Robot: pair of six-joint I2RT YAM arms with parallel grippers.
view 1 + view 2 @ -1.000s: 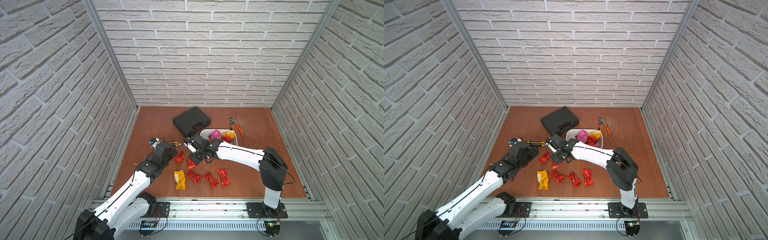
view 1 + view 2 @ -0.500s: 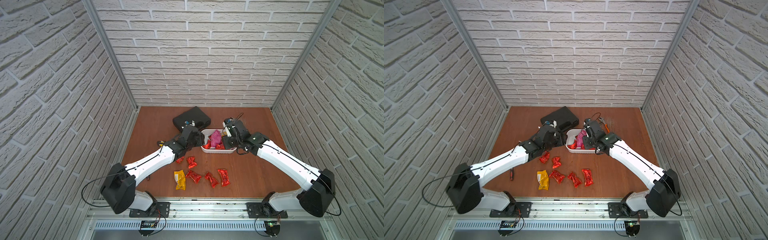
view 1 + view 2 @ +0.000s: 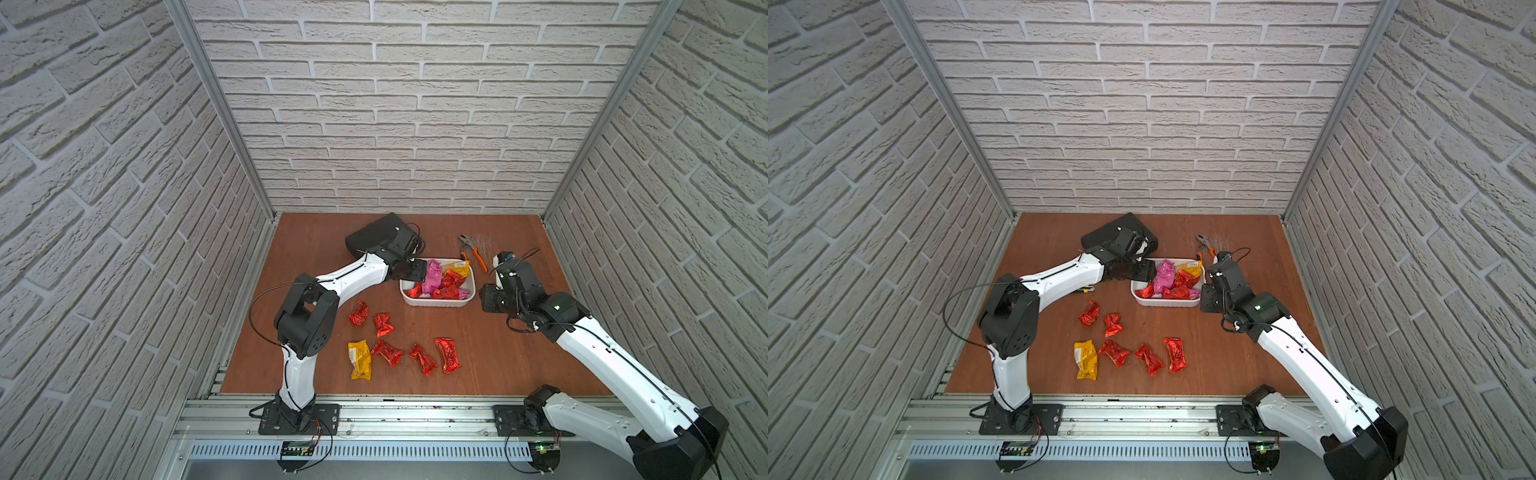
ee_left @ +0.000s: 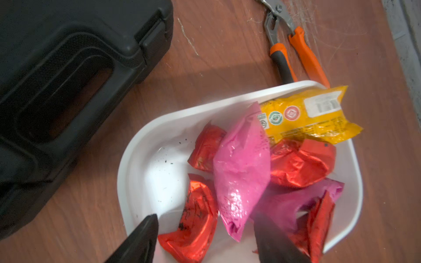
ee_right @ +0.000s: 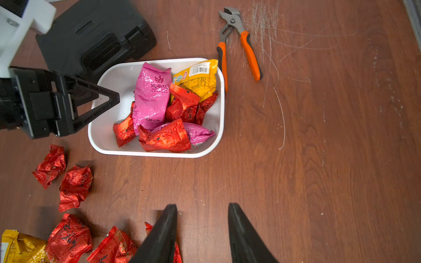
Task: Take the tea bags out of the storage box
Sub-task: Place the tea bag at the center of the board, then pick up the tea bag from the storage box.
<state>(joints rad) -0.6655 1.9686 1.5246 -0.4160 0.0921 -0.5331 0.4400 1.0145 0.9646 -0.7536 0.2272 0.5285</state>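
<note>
**Fig.** Left pincer point(image 3: 417, 269), a second ago low and well left of the storage box point(image 3: 436, 302), now stands released over the box's left end, jaws astride a red tea bag point(image 4: 193, 211). Right pincer point(image 5: 201, 205), released and empty, has drawn back to the box's right. Six tea bags point(image 3: 386, 353) lie on the table point(image 3: 519, 353) before the box. About eight remain inside, so the next pick likely falls to the left arm.
</note>
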